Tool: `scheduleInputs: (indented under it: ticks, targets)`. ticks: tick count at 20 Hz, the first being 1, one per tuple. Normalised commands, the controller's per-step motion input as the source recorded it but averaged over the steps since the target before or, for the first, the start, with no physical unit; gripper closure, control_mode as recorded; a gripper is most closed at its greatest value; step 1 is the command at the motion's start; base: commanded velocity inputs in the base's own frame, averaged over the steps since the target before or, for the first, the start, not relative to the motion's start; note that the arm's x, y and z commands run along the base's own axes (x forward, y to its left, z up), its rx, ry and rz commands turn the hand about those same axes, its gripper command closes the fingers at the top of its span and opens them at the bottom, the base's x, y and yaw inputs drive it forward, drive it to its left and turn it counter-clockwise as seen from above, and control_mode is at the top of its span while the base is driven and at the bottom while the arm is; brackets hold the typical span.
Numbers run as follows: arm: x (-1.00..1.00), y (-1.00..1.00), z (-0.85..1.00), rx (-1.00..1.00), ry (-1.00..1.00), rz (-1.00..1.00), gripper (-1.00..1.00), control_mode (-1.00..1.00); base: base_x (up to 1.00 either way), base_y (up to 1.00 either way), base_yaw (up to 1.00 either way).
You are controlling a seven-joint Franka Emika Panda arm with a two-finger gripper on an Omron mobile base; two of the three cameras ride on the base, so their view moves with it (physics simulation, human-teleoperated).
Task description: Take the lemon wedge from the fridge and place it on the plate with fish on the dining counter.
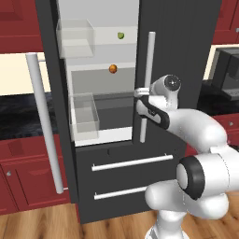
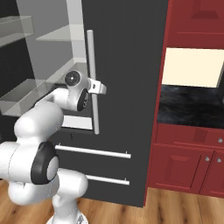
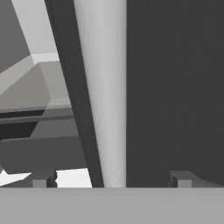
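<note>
My pincer (image 3: pixel 109 181) is spread wide, its tips on either side of the right door's handle (image 1: pixel 148 84), grasping nothing. The wedge (image 1: pixel 121 35) sits on the fridge's (image 1: pixel 186 56) upper shelf, above an orange ball (image 1: pixel 112 69).

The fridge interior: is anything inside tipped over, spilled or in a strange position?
Nothing stands out. In the fridge, the lemon wedge and an orange-brown ball rest on separate white shelves. The clear door bins sit straight, with no spill visible.

fridge (image 1: pixel 186 42): dark grey, white inside | handles (image 1: pixel 148 88): silver | lemon wedge (image 1: pixel 121 35): yellow-green, probably | ball (image 1: pixel 113 69): orange-brown | cabinets (image 2: pixel 192 166): red
</note>
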Motion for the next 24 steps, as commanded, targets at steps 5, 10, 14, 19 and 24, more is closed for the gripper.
scheduleInputs:
  ticks: [5,10,14,19,24]
  targets:
    - [0.9,0.0,-0.21,0.0,0.0,0.0,-1.0,-1.0,0.0,0.0,0.0]
    - [0.72,0.0,-0.16,0.0,0.0,0.0,1.0,-1.0,0.0,0.0,0.0]
    - [0.1,0.0,-0.02,0.0,0.0,0.0,1.0,-1.0,0.0,0.0,0.0]
    - [-0.15,-0.17,0.13,0.02,-0.06,-0.01,1.0,-1.0,0.0,0.0,0.0]
    - [-0.87,-0.92,0.42,0.08,-0.12,-0.14,1.0,-1.0,0.0,0.0,0.0]
